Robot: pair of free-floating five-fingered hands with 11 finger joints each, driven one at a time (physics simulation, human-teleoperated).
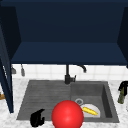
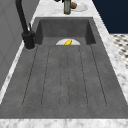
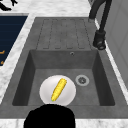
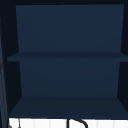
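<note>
Two black hands, right hand [image 1: 123, 86] curled round slim olive bottle [image 1: 121, 96], left hand [image 1: 37, 118] curled empty.

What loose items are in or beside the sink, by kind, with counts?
Plates: 2, one in the basin, one on the counter
Corn cobs: 1, on the basin plate
Bottles: 1, in the right hand
Red balls: 0
Brown round items: 1, on the counter plate
Total: 5

Left hand [image 1: 37, 118] curled, empty, at sink front; right hand [image 1: 123, 88] grips bottle [image 1: 121, 97].
</note>
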